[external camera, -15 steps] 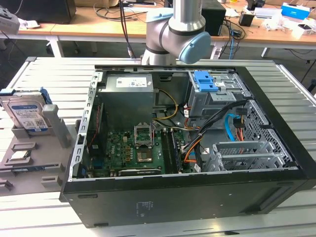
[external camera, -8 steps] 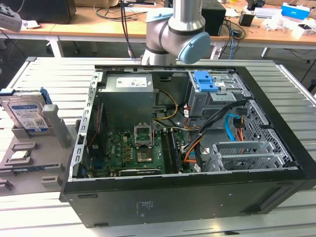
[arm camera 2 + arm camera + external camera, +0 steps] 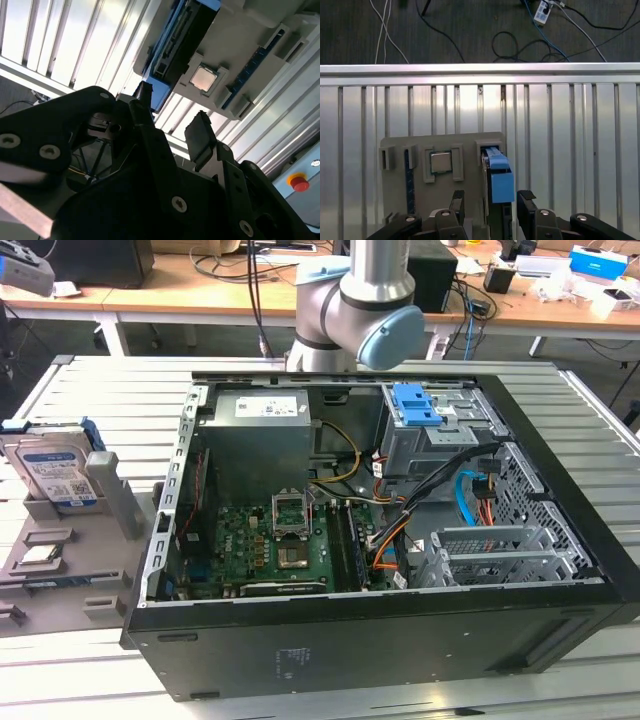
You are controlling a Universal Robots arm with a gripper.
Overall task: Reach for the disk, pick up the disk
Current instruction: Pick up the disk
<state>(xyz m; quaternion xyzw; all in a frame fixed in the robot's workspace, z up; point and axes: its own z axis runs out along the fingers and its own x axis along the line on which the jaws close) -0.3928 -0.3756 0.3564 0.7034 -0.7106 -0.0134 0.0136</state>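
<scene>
The disk (image 3: 55, 475), silver with a blue-and-white label and blue rails, stands on edge in a grey holder (image 3: 112, 502) at the exterior view's left, beside the computer case. In the first wrist view the disk (image 3: 500, 175) is seen edge-on, its blue rail up. My gripper (image 3: 491, 199) is open above it, with a dark finger on either side of that rail and clear of it. In the second wrist view the gripper (image 3: 172, 120) also stands open, and the disk (image 3: 185, 35) lies beyond the fingertips (image 3: 200, 131), apart from them.
An open computer case (image 3: 560, 635) takes up the middle of the slatted metal table (image 3: 90, 380), with a blue clip (image 3: 415, 405) inside. The holder (image 3: 395, 190) also carries a small grey square chip (image 3: 440, 161). Beyond the table edge (image 3: 480, 70) lies floor with cables. A red button (image 3: 299, 182) sits nearby.
</scene>
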